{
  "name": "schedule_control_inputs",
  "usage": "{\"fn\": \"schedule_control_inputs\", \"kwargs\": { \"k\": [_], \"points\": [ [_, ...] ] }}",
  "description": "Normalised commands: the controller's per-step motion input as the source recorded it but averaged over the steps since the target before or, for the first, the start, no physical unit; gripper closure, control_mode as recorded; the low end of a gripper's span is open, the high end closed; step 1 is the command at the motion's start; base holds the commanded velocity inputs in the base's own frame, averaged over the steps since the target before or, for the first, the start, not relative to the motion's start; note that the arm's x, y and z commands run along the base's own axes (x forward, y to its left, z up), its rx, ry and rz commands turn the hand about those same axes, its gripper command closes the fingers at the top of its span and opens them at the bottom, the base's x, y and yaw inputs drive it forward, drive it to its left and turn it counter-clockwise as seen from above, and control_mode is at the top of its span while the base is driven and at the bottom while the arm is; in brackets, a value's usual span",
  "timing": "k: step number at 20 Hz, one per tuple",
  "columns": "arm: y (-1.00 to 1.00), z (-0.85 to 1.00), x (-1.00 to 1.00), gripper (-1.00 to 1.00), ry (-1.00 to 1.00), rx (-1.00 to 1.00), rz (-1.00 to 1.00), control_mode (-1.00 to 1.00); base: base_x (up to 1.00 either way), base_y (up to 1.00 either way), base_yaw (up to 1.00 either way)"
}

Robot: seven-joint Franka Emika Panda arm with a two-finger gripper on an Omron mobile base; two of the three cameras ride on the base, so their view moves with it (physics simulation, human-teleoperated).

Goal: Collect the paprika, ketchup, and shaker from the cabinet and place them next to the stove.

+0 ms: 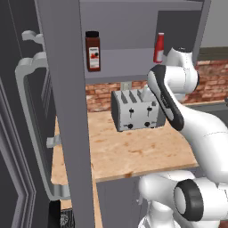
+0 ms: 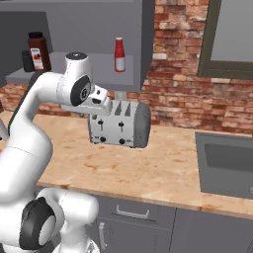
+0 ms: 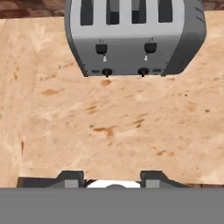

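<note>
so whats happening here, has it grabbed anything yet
Nothing is grabbed yet. The white robot arm's gripper hangs over the wooden counter in front of the silver four-slot toaster, with nothing between its fingers. The tall dark red-brown paprika jar with a black cap, the tiny black shaker beside it and the slim bright-red ketchup bottle all stand upright on the grey cabinet shelf above the toaster.

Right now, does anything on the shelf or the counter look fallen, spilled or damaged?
Nothing stands out. The paprika, shaker and ketchup stand upright on the cabinet shelf, and the toaster sits squarely on the counter.
</note>
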Motion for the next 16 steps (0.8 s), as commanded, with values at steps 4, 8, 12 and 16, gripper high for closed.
{"fn": "schedule_control_inputs", "kwargs": {
  "k": [4,8,12,16],
  "points": [
    [-0.03,0.00,-0.30,-1.00,-0.21,0.00,0.00,-1.00,0.00,0.00,0.00],
    [-0.08,0.00,-0.46,-1.00,-0.31,0.00,0.00,-1.00,0.00,0.00,0.00],
    [-0.21,0.12,-0.63,-1.00,-0.51,0.00,0.00,-1.00,0.00,0.00,0.00],
    [-0.09,0.57,-0.15,-1.00,-0.53,0.00,0.00,-1.00,0.00,0.00,0.00]
  ]
}}
